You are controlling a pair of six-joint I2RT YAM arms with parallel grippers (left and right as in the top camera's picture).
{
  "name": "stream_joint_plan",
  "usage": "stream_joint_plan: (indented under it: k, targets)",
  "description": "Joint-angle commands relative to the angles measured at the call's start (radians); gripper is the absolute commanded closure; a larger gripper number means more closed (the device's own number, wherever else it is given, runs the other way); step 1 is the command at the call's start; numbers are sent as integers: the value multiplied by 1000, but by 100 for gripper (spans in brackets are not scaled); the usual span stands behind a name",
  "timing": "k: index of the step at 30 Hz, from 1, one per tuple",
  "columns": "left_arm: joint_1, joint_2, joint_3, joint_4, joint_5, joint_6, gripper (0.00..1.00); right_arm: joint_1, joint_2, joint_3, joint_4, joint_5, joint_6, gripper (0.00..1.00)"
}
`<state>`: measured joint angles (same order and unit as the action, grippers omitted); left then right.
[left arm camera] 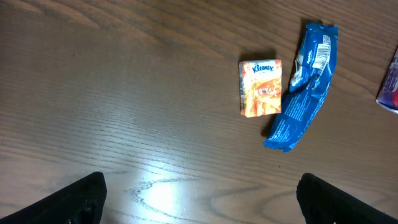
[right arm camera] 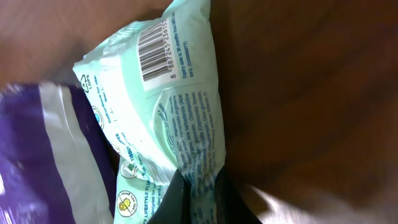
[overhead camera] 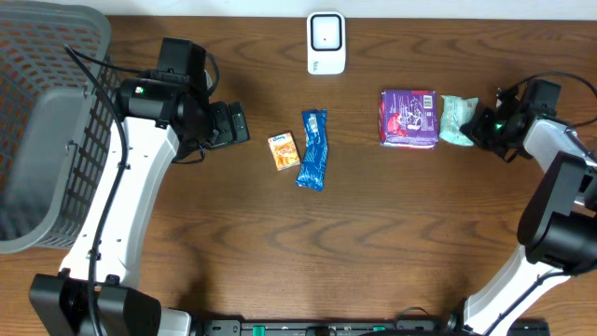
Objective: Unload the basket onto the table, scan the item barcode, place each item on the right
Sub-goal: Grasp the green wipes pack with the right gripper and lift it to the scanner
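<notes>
Mint-green pack [right arm camera: 168,106] pinched at near end by right gripper [right arm camera: 194,190] jaws | long axis runs away from jaws, barcode at far end | lies by desk [overhead camera: 392,243] right edge, just beside purple pack [overhead camera: 409,118] | scanner [overhead camera: 326,42] at far edge, well apart | left gripper [overhead camera: 233,123] jaws spread, farther off

Item: mint-green packet [overhead camera: 456,119], soft, barcode [right arm camera: 158,43] near one end, lying against purple pack [overhead camera: 409,118]. White scanner [overhead camera: 326,42], far edge of table [overhead camera: 392,252].

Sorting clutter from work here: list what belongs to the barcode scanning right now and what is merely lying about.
In the job: pale green pack, pinched by the right gripper; white scanner.
Lying about: Kleenex pack; blue wrapper; purple package; grey basket.
</notes>
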<state>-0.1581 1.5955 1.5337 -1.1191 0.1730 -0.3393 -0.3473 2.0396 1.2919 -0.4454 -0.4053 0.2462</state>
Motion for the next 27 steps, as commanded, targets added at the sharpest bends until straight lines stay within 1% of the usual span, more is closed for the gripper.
stream_joint_plan:
  k: [1,3,7,9,13,18,21,23,27]
  targets:
    - [5,4,5,-3,-10,6,2,19,-86,-31,-58,117,-25,99]
    - [5,4,5,-3,-10,6,2,40,-153,-31,-84,169,-58,99]
    - [5,4,5,-3,-10,6,2,107,-284,-31,-123,314,-80,99]
    - [5,4,5,-3,-10,6,2,159,-347,-31,-128,375,-117,99]
    - [5,4,5,-3,-10,6,2,280,-438,-31,-129,477,-128,99]
    - [5,4,5,-3,-10,6,2,433,-468,-31,-95,436,-132,99]
    - [5,4,5,-3,-10,6,2,502,-467,-31,-55,350,-132,99]
    - [5,4,5,-3,-10,6,2,536,-467,-31,-14,294,-132,99]
    - [5,4,5,-3,-10,6,2,569,-467,-31,61,283,-119,99]
